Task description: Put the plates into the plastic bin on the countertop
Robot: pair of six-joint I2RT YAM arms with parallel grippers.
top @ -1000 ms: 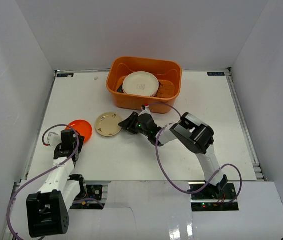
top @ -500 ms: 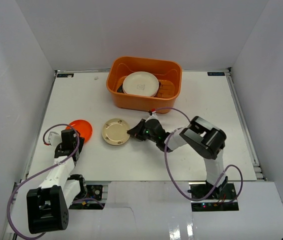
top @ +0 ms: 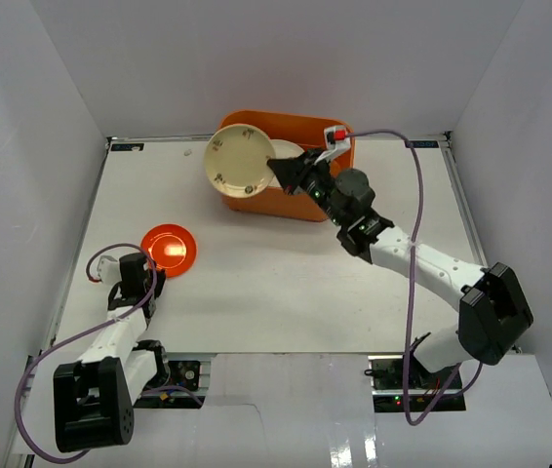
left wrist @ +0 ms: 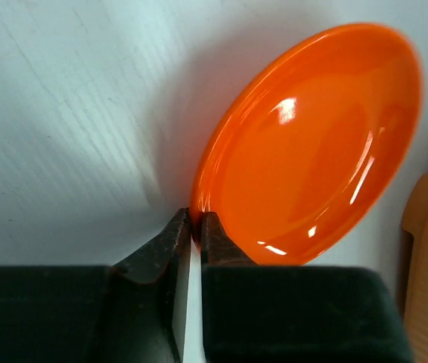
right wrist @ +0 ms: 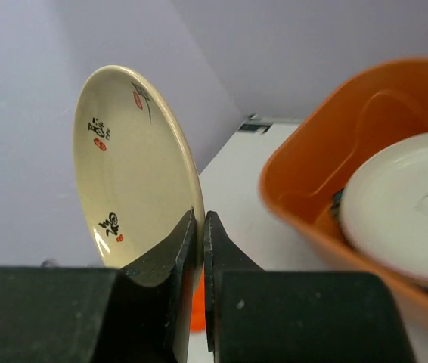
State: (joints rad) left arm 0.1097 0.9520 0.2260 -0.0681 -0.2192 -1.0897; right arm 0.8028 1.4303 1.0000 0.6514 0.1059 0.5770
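Item 1, cream plate [top: 240, 161]: raised and tilted on edge, its right rim clamped between the closed fingers of the right gripper [top: 283, 168]. From above it overlaps the left end of the plastic bin [top: 300, 207].
Item 2, white plate [top: 286, 149]: lies inside the bin.
Item 3, orange-red plate [top: 169, 247]: near the left edge of the countertop [top: 286, 283], its near rim pinched by the left gripper [top: 147, 273]; whether it is lifted cannot be told.
Open white surface lies between it and the bin
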